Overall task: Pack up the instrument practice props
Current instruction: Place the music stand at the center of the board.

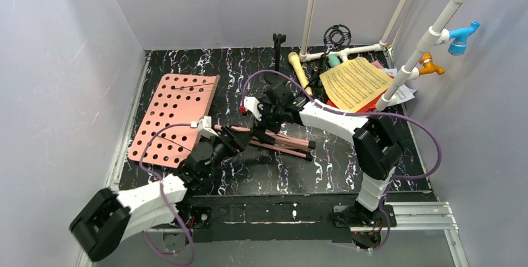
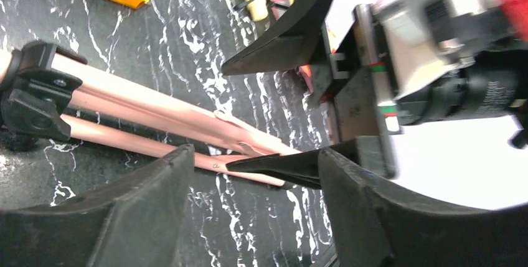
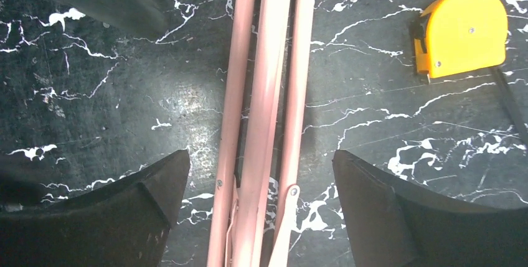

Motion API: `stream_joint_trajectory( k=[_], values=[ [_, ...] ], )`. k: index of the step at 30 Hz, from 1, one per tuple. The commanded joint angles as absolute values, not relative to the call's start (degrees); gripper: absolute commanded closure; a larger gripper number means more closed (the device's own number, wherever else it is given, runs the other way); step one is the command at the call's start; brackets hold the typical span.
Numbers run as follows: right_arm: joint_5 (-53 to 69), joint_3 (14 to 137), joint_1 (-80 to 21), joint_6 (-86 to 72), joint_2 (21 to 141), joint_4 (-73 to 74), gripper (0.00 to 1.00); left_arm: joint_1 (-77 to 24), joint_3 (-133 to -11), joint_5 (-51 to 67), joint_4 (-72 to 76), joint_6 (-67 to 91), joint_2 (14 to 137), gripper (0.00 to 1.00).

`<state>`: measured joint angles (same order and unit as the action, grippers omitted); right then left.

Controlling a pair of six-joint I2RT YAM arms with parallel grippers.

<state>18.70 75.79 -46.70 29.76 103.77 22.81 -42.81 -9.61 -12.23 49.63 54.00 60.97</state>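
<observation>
From above, the tripod legs (image 1: 287,140) lie on the tabletop (image 1: 348,167) under the left gripper (image 1: 240,135) and right gripper (image 1: 266,127), bare room on the near side of both. Left wrist: gripper released, legs reaching into its gap. Right wrist: gripper released, straddling the legs, clear each side; tape measure (image 3: 464,30) ahead, rightward

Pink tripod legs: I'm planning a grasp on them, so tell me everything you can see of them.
The pink tripod legs are three slim tubes, seemingly painted metal, folded close together and lying flat on the black marbled table. A black plastic hub joins them at one end, and small rivets and thin pink braces show along them. The right gripper hangs above with jaws open on either side, without visible contact. The left gripper, also open, is close by the same stretch.
</observation>
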Motion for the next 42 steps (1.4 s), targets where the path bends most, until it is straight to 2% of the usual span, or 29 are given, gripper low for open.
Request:
stream_joint_trajectory(
  k=[1, 2, 3, 8, 11, 13, 15, 16, 18, 27, 30, 32, 33, 37, 39, 40, 42],
  values=[
    [17.3, 74.9, -47.1, 34.2, 102.3, 23.6, 0.05, -42.3, -9.3, -12.5, 30.8, 56.0, 47.7, 0.22],
    [17.3, 75.1, -47.2, 34.1, 103.1, 23.6, 0.04, -42.2, -9.5, -12.6, 25.9, 56.2, 44.8, 0.07],
    [17.3, 75.6, -47.2, 34.1, 104.1, 23.7, 0.04, -42.1, -9.8, -12.8, 23.6, 56.4, 42.0, 0.02],
    [13.6, 79.7, -49.0, 33.4, 109.8, 25.3, 0.04, -41.8, -15.4, -15.8, -0.4, 57.9, 31.5, 0.02],
    [12.2, 81.3, -49.6, 31.6, 112.2, 25.1, 0.17, -41.8, -21.0, -18.5, -16.1, 56.8, 29.0, 0.02],
    [11.0, 81.7, -50.0, 30.7, 113.3, 24.6, 0.32, -41.8, -23.4, -19.3, -21.8, 55.7, 27.9, 0.02],
    [9.9, 82.3, -50.2, 28.9, 114.0, 24.0, 0.66, -41.8, -24.9, -19.9, -25.3, 55.4, 27.2, 0.02],
    [8.9, 82.3, -50.2, 27.8, 114.2, 23.2, 0.79, -41.8, -25.7, -20.4, -27.0, 55.3, 26.8, 0.02],
    [6.0, 82.1, -50.1, 24.8, 114.0, 20.8, 0.99, -41.8, -26.6, -21.6, -29.3, 55.3, 26.3, 0.02],
    [-16.8, 80.3, -47.9, -0.9, 111.2, 8.2, 0.99, -41.8, -30.0, -26.6, -40.0, 59.2, 26.6, 0.02],
    [-23.1, 79.4, -47.9, -6.2, 111.2, 6.2, 0.99, -41.8, -29.8, -26.5, -40.6, 59.8, 25.8, 0.02],
    [-22.8, 79.0, -47.9, -5.9, 111.5, 5.4, 0.99, -41.8, -29.4, -26.4, -40.7, 59.9, 25.1, 0.02],
    [-21.5, 78.9, -47.9, -5.6, 111.5, 5.3, 0.98, -41.8, -29.3, -26.4, -40.8, 60.0, 24.7, 0.02],
    [-12.6, 78.2, -47.9, -0.4, 109.5, 6.1, 0.34, -41.8, -29.9, -26.4, -41.7, 59.6, 23.6, 0.02],
    [-8.5, 78.0, -47.9, 6.4, 107.1, 8.5, 0.11, -41.8, -30.5, -26.3, -42.2, 58.3, 23.1, 0.02],
    [-5.4, 77.7, -47.8, 10.7, 105.2, 10.1, 0.03, -41.8, -30.9, -26.1, -42.2, 57.0, 22.8, 0.02],
    [0.1, 76.1, -47.3, 17.3, 100.7, 13.3, 0.02, -41.8, -31.7, -25.1, -41.7, 54.5, 22.2, 0.02]
  ],
)
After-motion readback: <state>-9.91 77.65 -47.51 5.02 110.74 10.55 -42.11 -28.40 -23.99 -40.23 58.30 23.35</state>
